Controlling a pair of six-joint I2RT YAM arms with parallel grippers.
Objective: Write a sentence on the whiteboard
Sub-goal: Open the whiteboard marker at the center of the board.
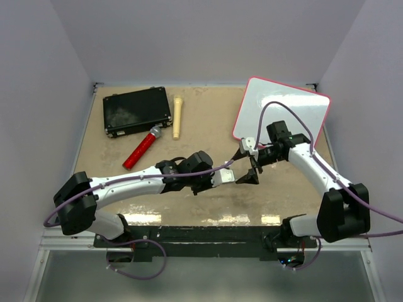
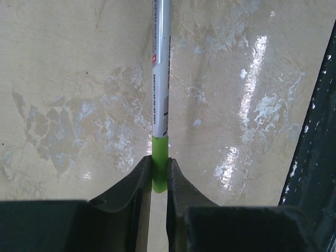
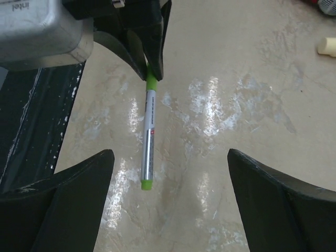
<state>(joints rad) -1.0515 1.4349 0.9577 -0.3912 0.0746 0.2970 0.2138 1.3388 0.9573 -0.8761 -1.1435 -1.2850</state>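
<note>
My left claw (image 2: 160, 164) hides part of the green end of the pen (image 2: 161, 79), whose far tip is cut off. Ahead-right of my right claw (image 3: 170, 157), a cream stick (image 3: 328, 46) is cropped.

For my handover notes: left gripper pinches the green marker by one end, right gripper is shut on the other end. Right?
No. The left gripper pinches the green marker by one end, but the right gripper is open, not touching it; the right wrist view shows this.
</note>
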